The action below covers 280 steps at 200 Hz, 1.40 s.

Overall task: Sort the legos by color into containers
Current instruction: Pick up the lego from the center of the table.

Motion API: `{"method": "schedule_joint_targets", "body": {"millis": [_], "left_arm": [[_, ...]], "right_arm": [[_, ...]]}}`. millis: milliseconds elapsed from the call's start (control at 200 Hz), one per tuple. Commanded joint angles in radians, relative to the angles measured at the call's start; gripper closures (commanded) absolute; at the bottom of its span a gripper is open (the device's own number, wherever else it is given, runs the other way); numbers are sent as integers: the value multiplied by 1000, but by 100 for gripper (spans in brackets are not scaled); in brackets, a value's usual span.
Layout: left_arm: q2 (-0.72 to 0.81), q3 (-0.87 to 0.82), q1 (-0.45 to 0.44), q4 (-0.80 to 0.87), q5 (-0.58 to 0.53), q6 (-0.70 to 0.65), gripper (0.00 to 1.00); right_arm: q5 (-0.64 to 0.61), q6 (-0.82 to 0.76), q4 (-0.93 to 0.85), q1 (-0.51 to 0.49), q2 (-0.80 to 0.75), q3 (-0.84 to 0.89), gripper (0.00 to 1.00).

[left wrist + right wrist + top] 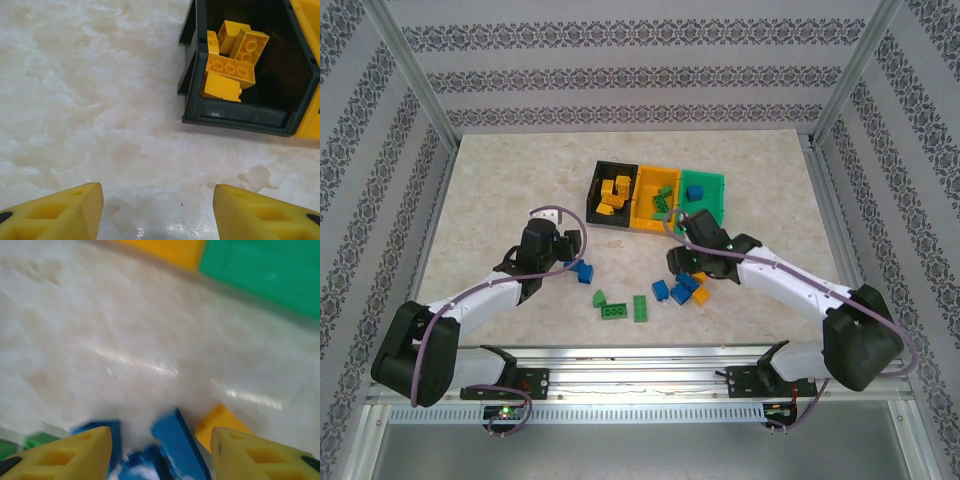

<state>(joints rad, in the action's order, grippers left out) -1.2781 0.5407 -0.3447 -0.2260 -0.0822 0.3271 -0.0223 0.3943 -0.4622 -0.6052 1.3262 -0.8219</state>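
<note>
Marbled desk (500, 180) holds bricks (613, 312) near the bins (720, 198), so the right fingers (75, 452) hover spread over a blue brick (177, 445) (left fingers (65, 212) spread too, empty), presumably to pinch it.

You get bright, even light in the top view, w/ soft shadows. Left wrist pic's sharp: glare on the table (150, 220) at 6 o'clock, black bin (235, 117) dark inside at 2. Right wrist pic's blurred thru-out, streaky glare mid-frame, blue lego (180, 445) smeared at 6.

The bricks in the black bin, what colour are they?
The bricks are yellow-orange, clearest in the left wrist view.
</note>
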Motion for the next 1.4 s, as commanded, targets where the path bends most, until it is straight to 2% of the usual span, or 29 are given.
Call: {"method": "schedule_joint_targets", "body": {"millis": [0,270,510,789,1019,1204,1394], "left_arm": [[-13,5,17,-46,27,21,40],[-26,14,18,-41,39,18,40],[-14,12,18,-35,24,10,40],[-29,15,18,-41,38,13,40],[-35,16,18,-41,43,18,40],[-30,15,18,-39,39,16,40],[-30,16,18,-39,38,13,40]], "right_arm": [[-20,68,-40,18,-57,91,44],[-4,115,4,56,-30,113,36],[-10,186,36,133,59,66,35],[54,235,120,135,127,49,35],[25,234,120,125,140,71,37],[7,203,99,125,161,58,43],[12,183,82,124,214,22,43]]}}
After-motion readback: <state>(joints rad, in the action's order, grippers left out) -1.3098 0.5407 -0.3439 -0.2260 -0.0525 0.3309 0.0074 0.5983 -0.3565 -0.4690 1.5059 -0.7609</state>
